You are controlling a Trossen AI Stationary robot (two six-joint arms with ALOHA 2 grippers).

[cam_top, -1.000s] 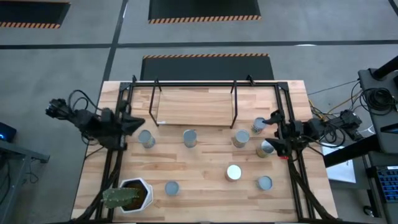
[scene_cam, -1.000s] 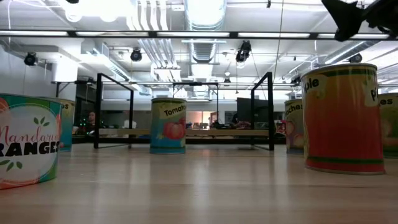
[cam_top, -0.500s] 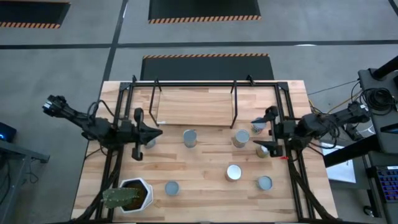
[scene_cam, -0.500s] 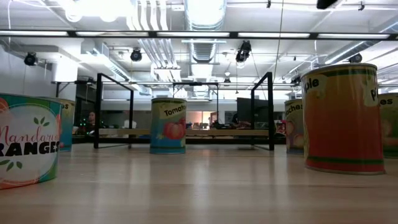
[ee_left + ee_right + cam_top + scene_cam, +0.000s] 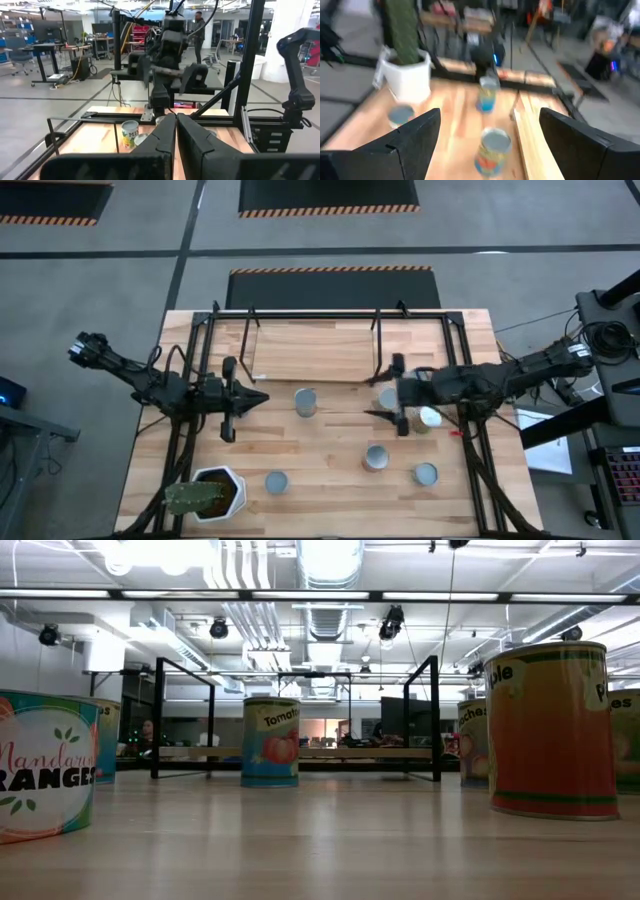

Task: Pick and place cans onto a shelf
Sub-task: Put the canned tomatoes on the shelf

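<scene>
You are working in a robotics lab or industrial workshop, not a home. In the low view, bare ceiling ducts (image 5: 330, 565), pipes and strip lights (image 5: 250, 594) are running overhead across a wide open hall. In the left wrist view, desks (image 5: 47, 50) with office chairs, metal racks and cable bundles are standing about on a polished grey concrete floor (image 5: 55, 97), and a person (image 5: 199, 30) is standing far back among the equipment. From above, you are seeing black floor mats edged with orange-and-black hazard stripes (image 5: 330, 270) beside the wooden table (image 5: 330, 445), with loose cables and electronics (image 5: 600, 340) lying at its right side.
</scene>
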